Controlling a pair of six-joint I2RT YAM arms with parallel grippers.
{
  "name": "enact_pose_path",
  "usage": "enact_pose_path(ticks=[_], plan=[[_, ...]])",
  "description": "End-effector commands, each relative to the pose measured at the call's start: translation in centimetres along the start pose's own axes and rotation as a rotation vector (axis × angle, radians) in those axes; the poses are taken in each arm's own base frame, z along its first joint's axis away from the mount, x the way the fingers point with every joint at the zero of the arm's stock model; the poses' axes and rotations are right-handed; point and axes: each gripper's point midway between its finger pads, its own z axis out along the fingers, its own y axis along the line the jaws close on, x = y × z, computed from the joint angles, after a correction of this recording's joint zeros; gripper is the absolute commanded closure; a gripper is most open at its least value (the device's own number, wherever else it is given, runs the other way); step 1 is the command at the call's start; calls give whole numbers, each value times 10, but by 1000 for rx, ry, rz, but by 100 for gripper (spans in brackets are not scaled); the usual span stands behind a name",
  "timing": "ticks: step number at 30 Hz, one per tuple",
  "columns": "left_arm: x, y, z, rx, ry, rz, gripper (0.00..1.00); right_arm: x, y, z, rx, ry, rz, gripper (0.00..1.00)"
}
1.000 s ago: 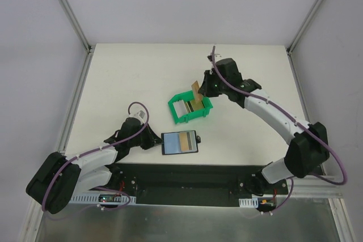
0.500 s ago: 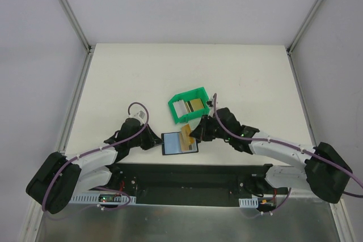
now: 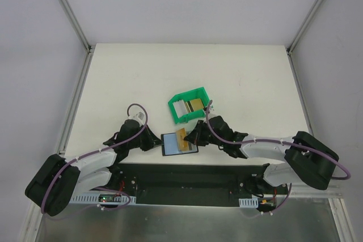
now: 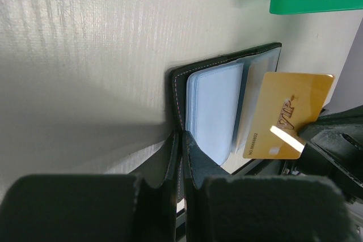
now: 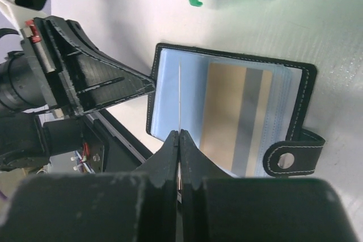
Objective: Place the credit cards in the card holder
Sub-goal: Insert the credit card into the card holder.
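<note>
Top view: a second ago the right gripper was lifting a gold card at the green bin. Now it is low and near, pinched shut on that card, holding it tilted over the open card holder. The left gripper stays clamped on the holder's left edge

Left wrist view: the holder lies flat and open, with a black stitched rim and pale blue-grey sleeves. The gold card, marked VIP, overlaps its clear pocket

Right wrist view: the card shows edge-on between the closed jaws, above the sleeves. A gold-and-grey striped card sits in a sleeve beside the snap tab
</note>
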Motion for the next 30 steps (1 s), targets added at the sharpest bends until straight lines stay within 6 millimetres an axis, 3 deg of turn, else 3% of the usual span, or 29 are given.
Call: enact_pose_path(ticks=[1, 13, 21, 30], plan=[[0, -3, -2, 26, -3, -6, 100, -4, 3, 6, -27, -33, 24, 100], [-1, -4, -2, 27, -7, -7, 100, 21, -14, 23, -41, 30, 119, 100], [-2, -4, -2, 27, -12, -7, 100, 29, -29, 20, -14, 32, 158, 100], [-2, -4, -2, 25, -11, -4, 100, 11, -32, 9, 15, -54, 121, 100]])
